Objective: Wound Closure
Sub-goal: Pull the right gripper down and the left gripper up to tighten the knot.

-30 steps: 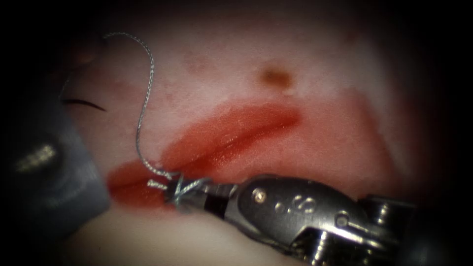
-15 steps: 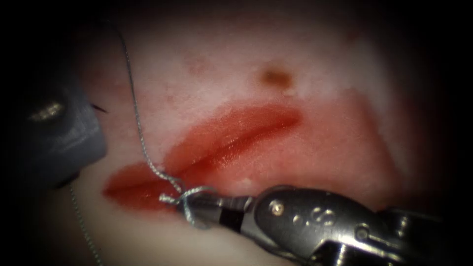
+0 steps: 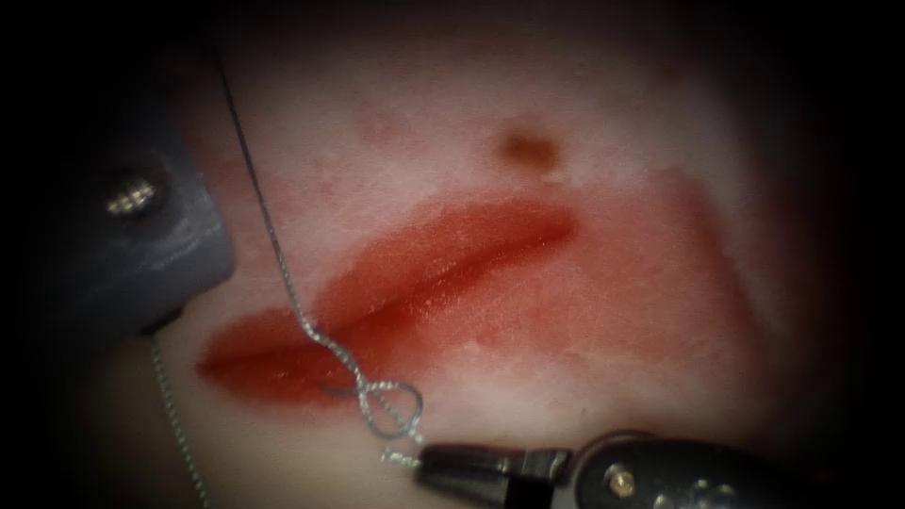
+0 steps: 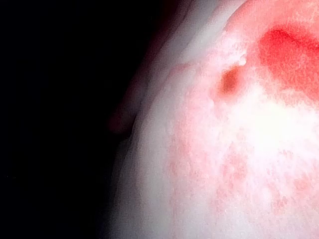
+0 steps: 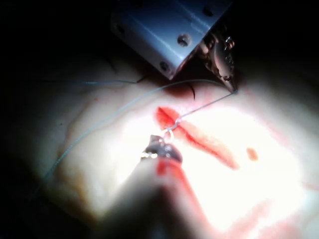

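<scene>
Tissue [image 3: 584, 188]; right claw [image 3: 424, 460] gripping thread [image 3: 283, 273].

tissue [image 3: 603, 123], thread [image 3: 283, 273] across it

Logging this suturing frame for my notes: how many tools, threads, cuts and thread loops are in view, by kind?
Tools: 2, the left tool and the right tool, which is shut on the thread's short end
Thread: 1
Loop in the thread: 1
Cut in the tissue: 1
Total: 5
</scene>
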{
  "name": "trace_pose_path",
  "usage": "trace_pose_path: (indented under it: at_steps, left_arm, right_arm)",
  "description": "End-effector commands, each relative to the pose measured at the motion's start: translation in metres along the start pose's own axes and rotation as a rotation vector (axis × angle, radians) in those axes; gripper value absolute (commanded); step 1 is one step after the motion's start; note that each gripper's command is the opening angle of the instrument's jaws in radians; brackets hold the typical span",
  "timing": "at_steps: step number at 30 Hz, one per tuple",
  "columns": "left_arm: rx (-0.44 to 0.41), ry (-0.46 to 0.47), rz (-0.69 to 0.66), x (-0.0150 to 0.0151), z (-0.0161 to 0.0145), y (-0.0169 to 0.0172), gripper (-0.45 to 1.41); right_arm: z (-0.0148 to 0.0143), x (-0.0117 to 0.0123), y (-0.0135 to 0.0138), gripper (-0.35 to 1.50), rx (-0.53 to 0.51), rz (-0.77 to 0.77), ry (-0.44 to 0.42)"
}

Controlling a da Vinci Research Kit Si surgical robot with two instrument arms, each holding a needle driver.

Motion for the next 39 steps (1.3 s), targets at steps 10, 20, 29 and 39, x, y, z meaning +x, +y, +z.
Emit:
trace_pose_path:
  at_steps: [10,20,29,39]
  left_arm:
    - [-0.045,-0.01,-0.071,-0.0014,0.0007,0.0019,-0.45]
    - [-0.062,0.004,-0.093,-0.0013,0.0016,0.0024,-0.45]
    - [-0.068,0.016,-0.123,-0.0009,0.0021,0.0035,-0.45]
    - [-0.107,0.036,-0.143,-0.0006,0.0023,0.0043,-0.45]
  right_arm:
    - [-0.0004,-0.0006,-0.0014,-0.35,0.066,0.085,-0.1]
    - [-0.0018,-0.0022,-0.0023,-0.35,0.105,0.145,-0.185]
    - [-0.0033,-0.0042,-0.0045,-0.35,0.146,0.193,-0.249]
    - [-0.0046,-0.0053,-0.005,-0.35,0.131,0.204,-0.248]
